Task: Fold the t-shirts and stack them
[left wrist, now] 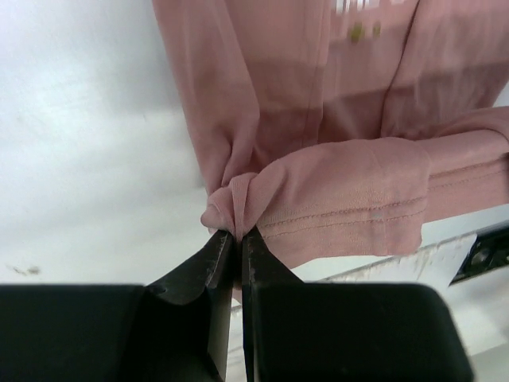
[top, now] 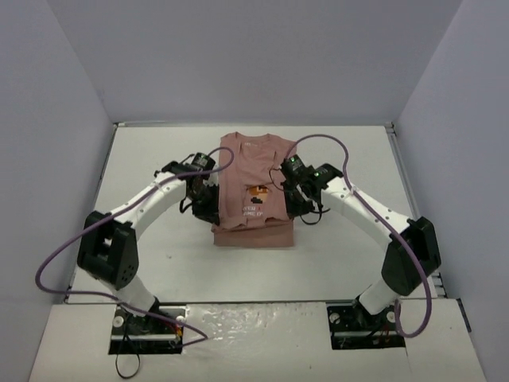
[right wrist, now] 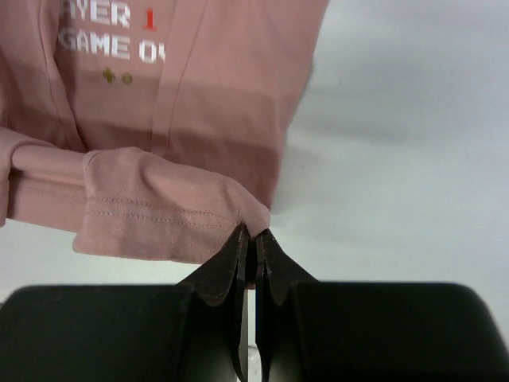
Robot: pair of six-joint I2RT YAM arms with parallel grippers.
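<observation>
The dusty-pink t-shirt (top: 253,171) lies in the middle of the white table, sides folded in, chest graphic and white lettering facing up. Its lower part is lifted off the table. My left gripper (top: 213,213) is shut on a bunched corner of the hem at the shirt's left edge; the left wrist view shows the pinched pink cloth (left wrist: 334,199) at its gripper (left wrist: 238,233). My right gripper (top: 296,208) is shut on the hem corner at the right edge; the right wrist view shows the stitched hem (right wrist: 159,207) held at its gripper (right wrist: 255,233).
Grey walls enclose the white table (top: 159,255) on three sides. Purple cables (top: 56,263) loop from both arms. The arm bases sit at the near edge.
</observation>
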